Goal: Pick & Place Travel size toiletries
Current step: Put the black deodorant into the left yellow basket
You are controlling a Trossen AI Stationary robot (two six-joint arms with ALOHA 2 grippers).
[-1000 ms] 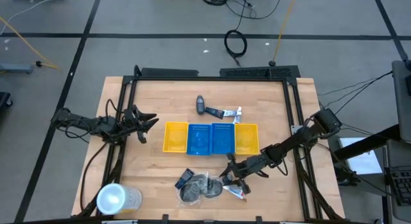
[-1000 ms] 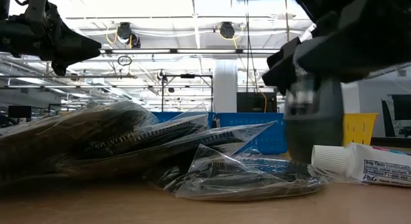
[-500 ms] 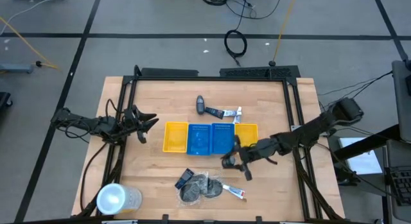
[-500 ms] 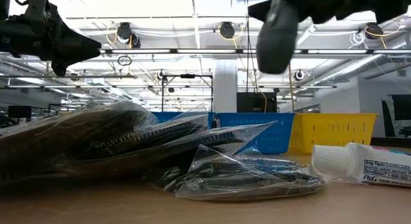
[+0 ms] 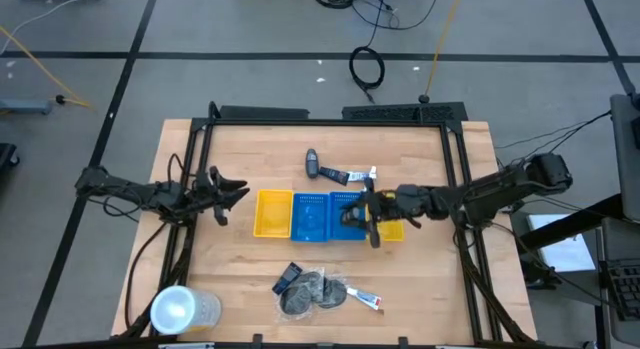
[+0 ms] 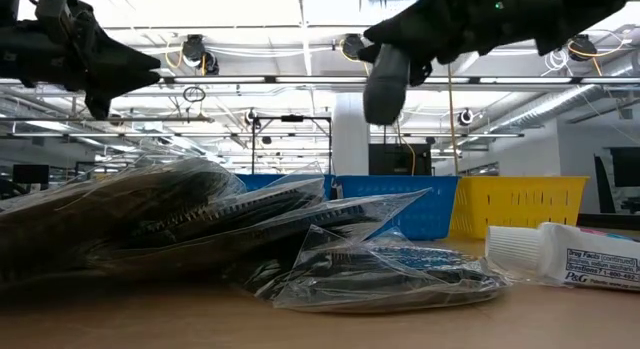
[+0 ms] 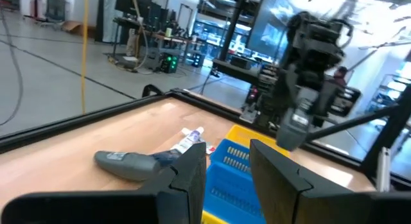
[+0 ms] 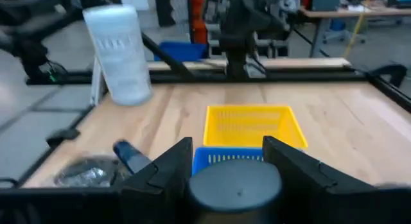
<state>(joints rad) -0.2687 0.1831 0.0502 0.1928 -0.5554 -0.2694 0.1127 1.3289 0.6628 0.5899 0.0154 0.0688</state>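
My right gripper (image 5: 365,211) is shut on a dark grey little bottle (image 6: 385,84) and hovers above the row of trays, over the right blue tray (image 5: 347,204). My left gripper (image 5: 228,194) is open and waits in the air left of the yellow tray (image 5: 272,214). Another dark bottle (image 5: 317,165) and a white tube (image 5: 360,175) lie on the table beyond the trays. Near the table's front edge lie bagged dark mesh puffs (image 5: 310,291), a dark item (image 5: 288,277) and a white tube (image 5: 366,300). My right gripper pinches the dark bottle between its two fingers (image 8: 160,176), one on each side of the bottle's round end (image 8: 234,185). The bottle is lifted clear. In the low view its lower part (image 6: 383,97) hangs below the fingers, slightly tilted.
Yellow and blue slotted trays stand side by side mid-table, with a second yellow tray (image 5: 388,217) at the right end. A large white tub stands at the near left corner. Bare wood shows left and right of the trays.
My right gripper has risen from the table near the front tube with the dark bottle in its hold. It has carried the bottle toward the far edge and now hovers over the trays. The bottle has gone from standing on the table to being lifted clear.
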